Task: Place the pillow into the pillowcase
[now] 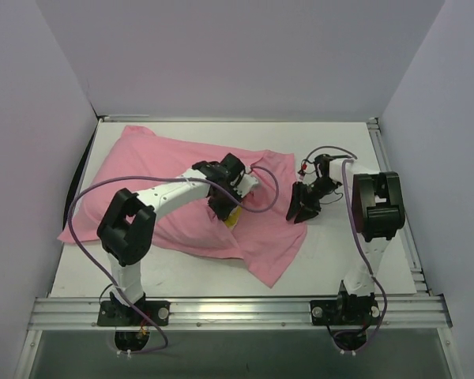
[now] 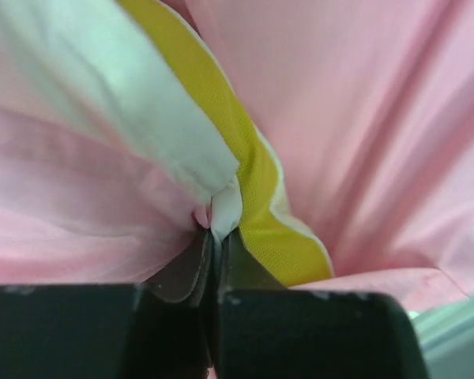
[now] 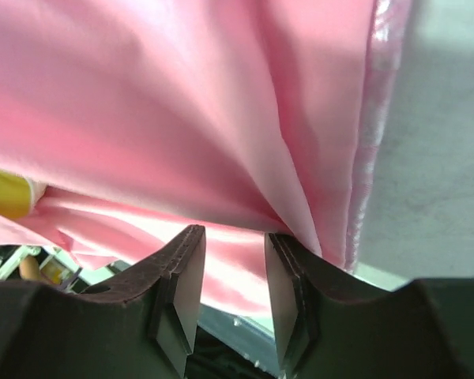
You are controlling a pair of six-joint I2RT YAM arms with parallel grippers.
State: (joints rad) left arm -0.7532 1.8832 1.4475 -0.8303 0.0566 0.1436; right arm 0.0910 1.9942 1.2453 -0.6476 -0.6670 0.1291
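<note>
White table (image 1: pixel 340 260), pale walls (image 1: pixel 221 55) on three sides. One pink pillowcase (image 1: pixel 158 166), spread left of centre, holding one pillow (image 2: pixel 126 95) (yellow trim (image 2: pixel 237 134) peeking out near side). Left gripper (image 2: pixel 217 237) pinched tight on pillow's white corner. Right gripper (image 3: pixel 233 268), jaws narrowly apart, at pillowcase's right hem.

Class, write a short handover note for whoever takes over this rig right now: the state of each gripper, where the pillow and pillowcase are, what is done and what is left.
Left gripper: shut on the pillow, pinching its white corner beside the yellow trim.
Right gripper: jaws apart at the right edge of the pillowcase; no grip visible.
Where things are: the pillowcase lies wrinkled across the table, and it covers most of the pillow.
Done: most of the pillow appears to be inside.
Left: the trimmed corner is exposed. Hold the case edge and push that corner in.
</note>
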